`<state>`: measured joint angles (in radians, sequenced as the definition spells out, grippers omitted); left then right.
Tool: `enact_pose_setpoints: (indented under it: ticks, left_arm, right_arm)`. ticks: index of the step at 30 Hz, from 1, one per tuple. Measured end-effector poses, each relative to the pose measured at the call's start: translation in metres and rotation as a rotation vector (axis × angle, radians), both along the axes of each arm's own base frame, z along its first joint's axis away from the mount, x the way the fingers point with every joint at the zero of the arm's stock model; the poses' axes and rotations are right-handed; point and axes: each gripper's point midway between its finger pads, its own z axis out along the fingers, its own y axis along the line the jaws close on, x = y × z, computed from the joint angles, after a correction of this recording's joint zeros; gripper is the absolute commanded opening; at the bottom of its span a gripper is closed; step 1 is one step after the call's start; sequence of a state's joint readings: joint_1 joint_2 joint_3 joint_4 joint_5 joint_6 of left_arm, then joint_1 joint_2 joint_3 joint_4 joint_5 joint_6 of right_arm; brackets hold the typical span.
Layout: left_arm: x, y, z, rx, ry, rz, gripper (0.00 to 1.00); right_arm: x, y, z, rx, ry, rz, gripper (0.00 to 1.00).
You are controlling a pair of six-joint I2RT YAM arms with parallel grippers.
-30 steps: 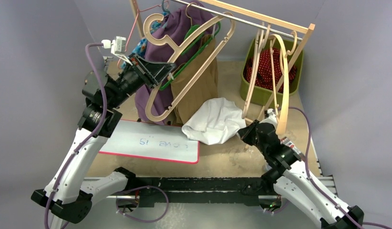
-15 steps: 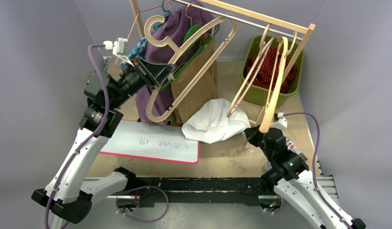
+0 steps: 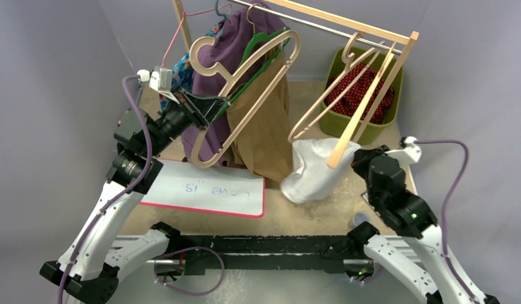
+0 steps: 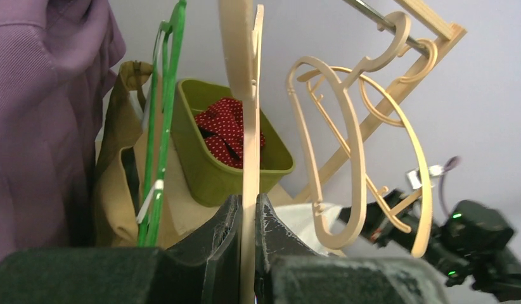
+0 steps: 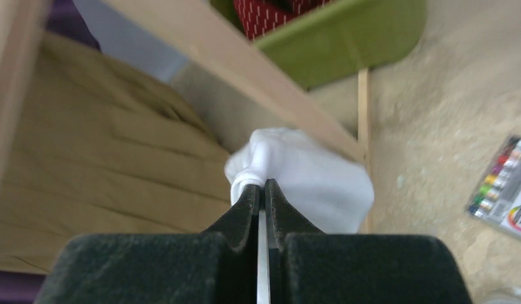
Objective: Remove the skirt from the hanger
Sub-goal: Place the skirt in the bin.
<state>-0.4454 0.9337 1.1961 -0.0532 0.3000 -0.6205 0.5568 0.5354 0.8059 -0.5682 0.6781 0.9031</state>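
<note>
Above the sandy desk (image 3: 321, 212), pinching the white cloth skirt (image 3: 312, 174), hanging just below the low end of the slanting pale wooden hanger (image 5: 245, 69), in the tightly closed right hand (image 5: 259, 187), and clamping a beige plastic hanger (image 4: 248, 126) in the left hand (image 4: 245, 209).

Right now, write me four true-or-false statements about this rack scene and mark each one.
1. The left pincer is shut on a beige hanger. True.
2. The green bin is empty. False: the green bin holds red dotted fabric.
3. The right pincer pinches the white garment. True.
4. The whiteboard lies on the right arm's side of the table. False: the whiteboard lies on the left arm's side.
</note>
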Motion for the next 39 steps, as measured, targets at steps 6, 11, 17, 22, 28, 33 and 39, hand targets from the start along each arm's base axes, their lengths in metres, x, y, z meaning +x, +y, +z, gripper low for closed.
enact_pose_setpoints:
  ticks: [6, 11, 17, 22, 28, 33, 39]
  left_arm:
    - [-0.007, 0.004, -0.016, 0.039, -0.021, 0.025, 0.0]
    - [-0.023, -0.001, -0.019, 0.065, -0.051, -0.002, 0.0]
    - [-0.026, 0.005, -0.021, 0.075, -0.072, 0.03, 0.0]
    - [-0.022, 0.01, -0.029, 0.088, -0.065, 0.066, 0.0]
    - [-0.015, 0.009, -0.062, 0.131, 0.002, 0.076, 0.0]
    - [-0.014, 0.011, -0.064, 0.139, 0.002, 0.086, 0.0]
    - [-0.015, 0.014, -0.061, 0.147, -0.017, 0.103, 0.0]
  right_arm:
    - [-0.019, -0.043, 0.087, -0.051, -0.132, -0.138, 0.0]
    - [-0.024, -0.059, 0.121, -0.12, -0.167, -0.18, 0.0]
    - [-0.001, -0.047, 0.115, -0.231, -0.111, -0.158, 0.0]
    - [0.022, -0.036, 0.105, -0.305, -0.074, -0.144, 0.0]
    - [0.043, -0.059, 0.098, -0.327, -0.05, -0.215, 0.0]
    - [0.054, -0.102, 0.07, -0.315, 0.015, -0.312, 0.0]
    - [0.059, -0.113, 0.046, -0.296, 0.066, -0.313, 0.0]
